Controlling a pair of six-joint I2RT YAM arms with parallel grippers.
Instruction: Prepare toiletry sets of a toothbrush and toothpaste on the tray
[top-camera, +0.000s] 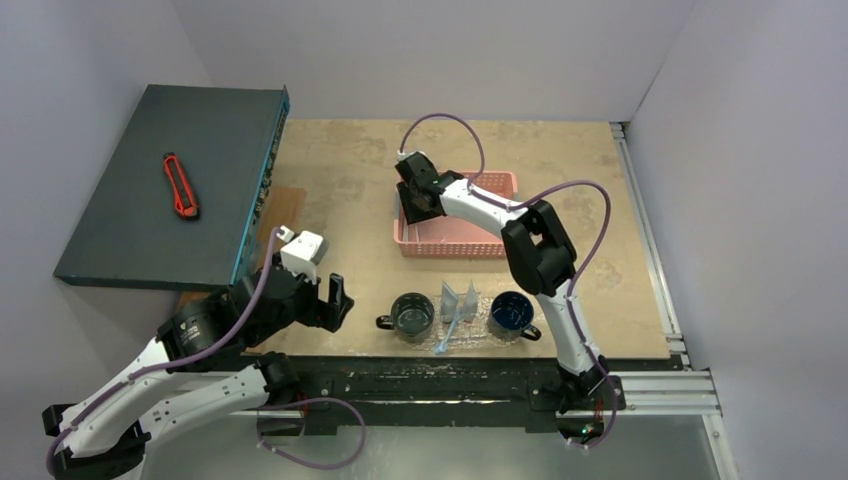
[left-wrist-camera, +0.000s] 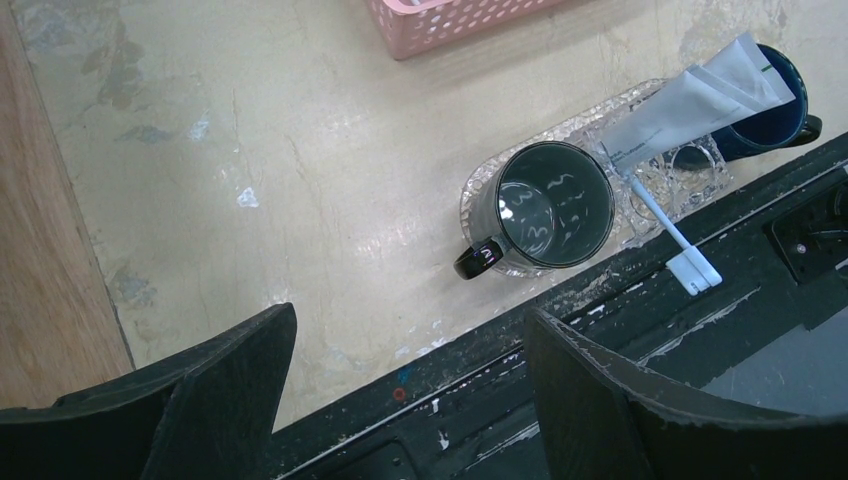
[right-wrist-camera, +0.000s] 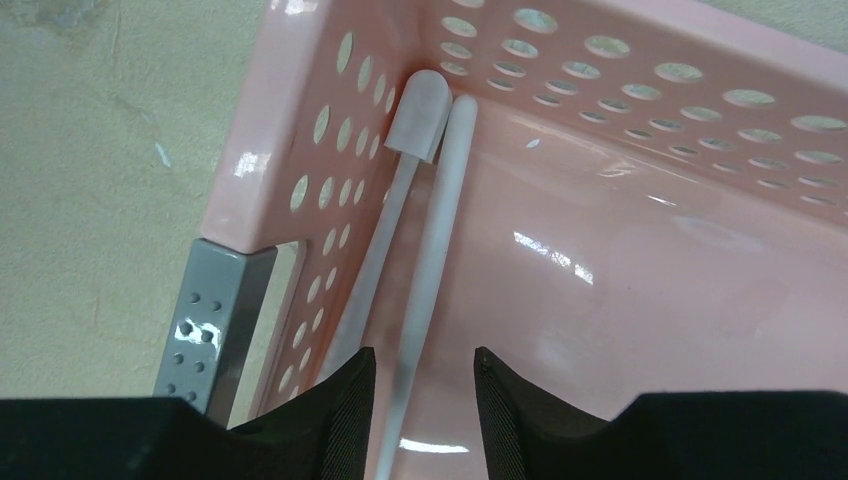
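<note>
My left gripper (left-wrist-camera: 410, 320) hangs over the near edge of the beige table (left-wrist-camera: 300, 150), its black jaws wide apart with nothing between them. Ahead of it and to its right, a round dark green mug (left-wrist-camera: 555, 205) stands on the nearer end of a flat, transparent, bumpy oval plastic tray (left-wrist-camera: 690, 170). Further right two flat silvery-grey tubes stand upright, their wide ends up, clear of a dark blue mug (left-wrist-camera: 775, 115) at the tray's other end. From beside the tubes a slim pale-blue toothbrush (left-wrist-camera: 665, 225) runs out past the tray, its head over the black rail (left-wrist-camera: 480, 370).

My right gripper (right-wrist-camera: 425, 365) sits low inside a pink perforated plastic basket (right-wrist-camera: 650, 90), close to its left wall. The jaws straddle a slim pale toothbrush handle (right-wrist-camera: 430, 250) without clamping it; I can see a gap on its right. Just left of it, against the wall, lies a capped toothbrush (right-wrist-camera: 385, 240).
</note>
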